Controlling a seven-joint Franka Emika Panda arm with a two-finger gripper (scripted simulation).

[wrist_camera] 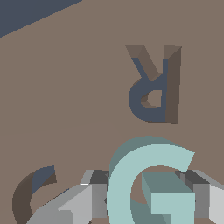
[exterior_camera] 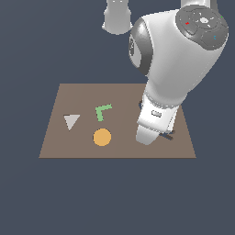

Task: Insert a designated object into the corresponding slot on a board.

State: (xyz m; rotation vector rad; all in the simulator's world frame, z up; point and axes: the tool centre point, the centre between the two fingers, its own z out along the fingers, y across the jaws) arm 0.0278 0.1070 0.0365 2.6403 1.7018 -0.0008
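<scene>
One blue G (wrist_camera: 151,183), one G slot (wrist_camera: 33,192), one R recess (wrist_camera: 153,85), one board (exterior_camera: 117,94).
I see my hand (wrist_camera: 144,199) clamped on the G, fingers (wrist_camera: 199,194) either side, near its slot; G upright in wrist view, opening away from the slot. Also one green L (exterior_camera: 103,111), orange disc (exterior_camera: 102,137), grey triangle (exterior_camera: 71,121).
</scene>
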